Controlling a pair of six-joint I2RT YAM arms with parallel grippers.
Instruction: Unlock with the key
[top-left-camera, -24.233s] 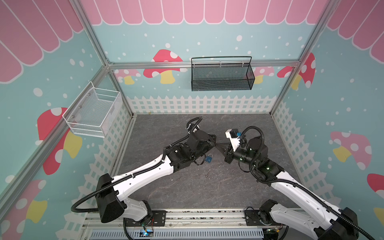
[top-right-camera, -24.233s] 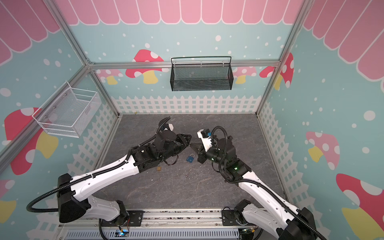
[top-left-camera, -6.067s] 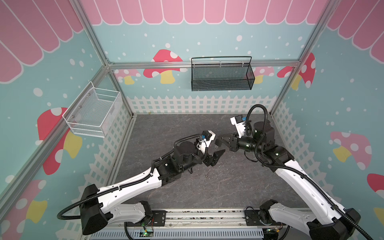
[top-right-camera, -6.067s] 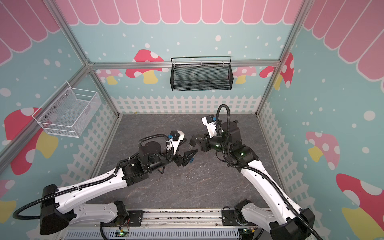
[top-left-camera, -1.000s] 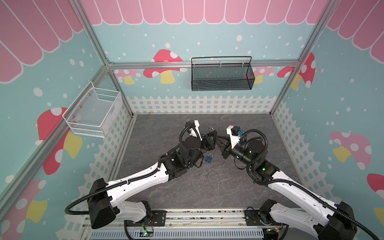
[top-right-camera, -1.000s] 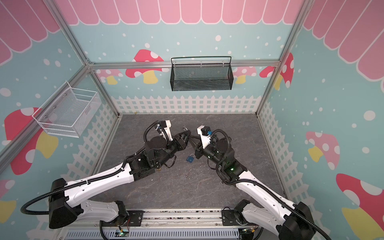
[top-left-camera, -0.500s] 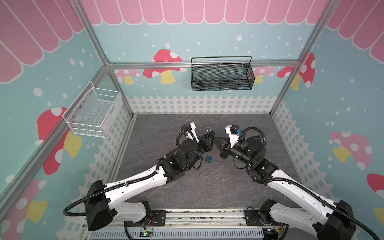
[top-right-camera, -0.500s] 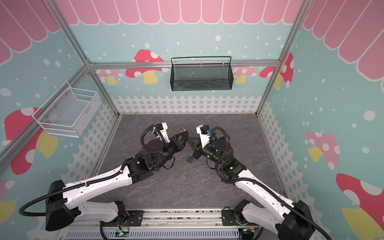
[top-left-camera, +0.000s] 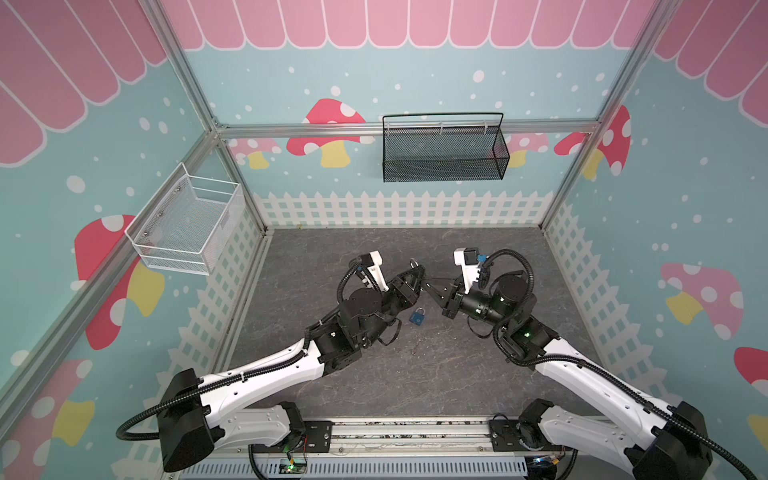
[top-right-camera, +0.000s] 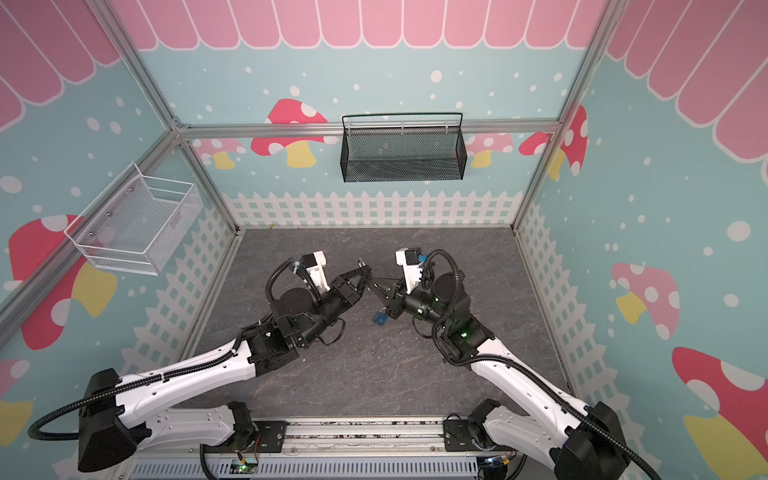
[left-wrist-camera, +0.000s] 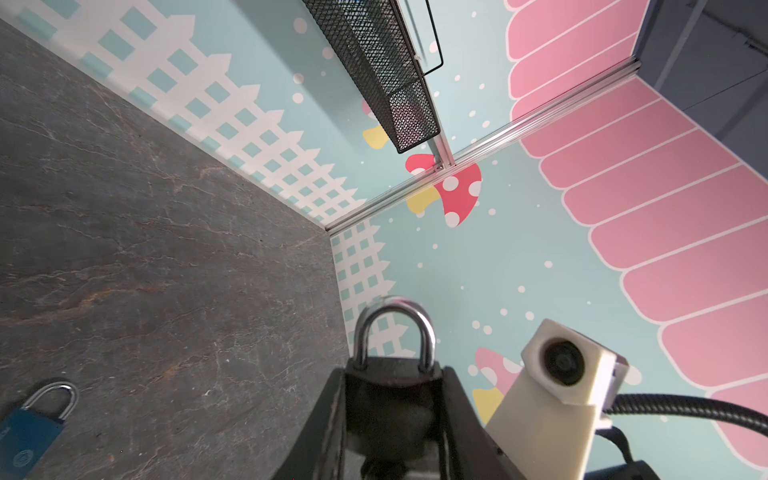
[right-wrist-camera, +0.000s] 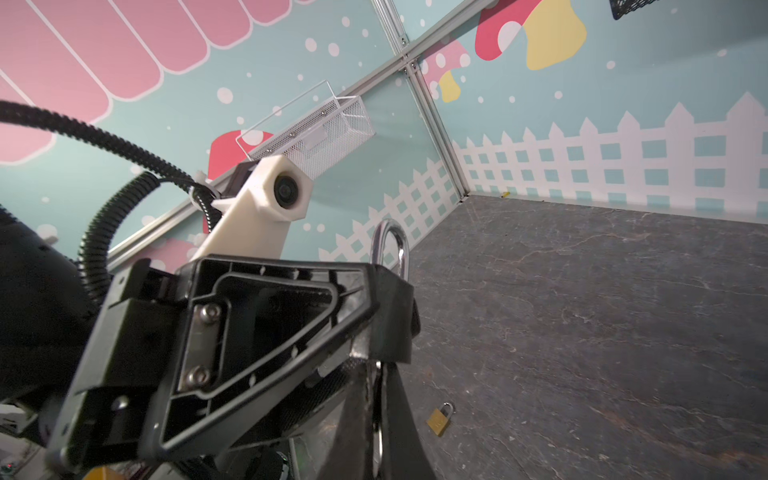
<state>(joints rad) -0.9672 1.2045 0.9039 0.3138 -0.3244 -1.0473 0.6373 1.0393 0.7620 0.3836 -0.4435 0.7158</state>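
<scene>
Pointing shackle-first outward, the padlock (left-wrist-camera: 392, 384) sits clamped lengthwise between left fingers (left-wrist-camera: 459, 419); right fingers (right-wrist-camera: 401, 415) pressed together.

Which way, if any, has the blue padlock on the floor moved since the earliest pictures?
No. The blue padlock lies at the same spot on the floor, below the black wire basket's left half.

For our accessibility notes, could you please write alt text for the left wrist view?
A black padlock with a silver shackle sits clamped in the left end effector. A blue padlock lies on the grey stone-patterned floor. A white wrist camera sits nearby.
</scene>
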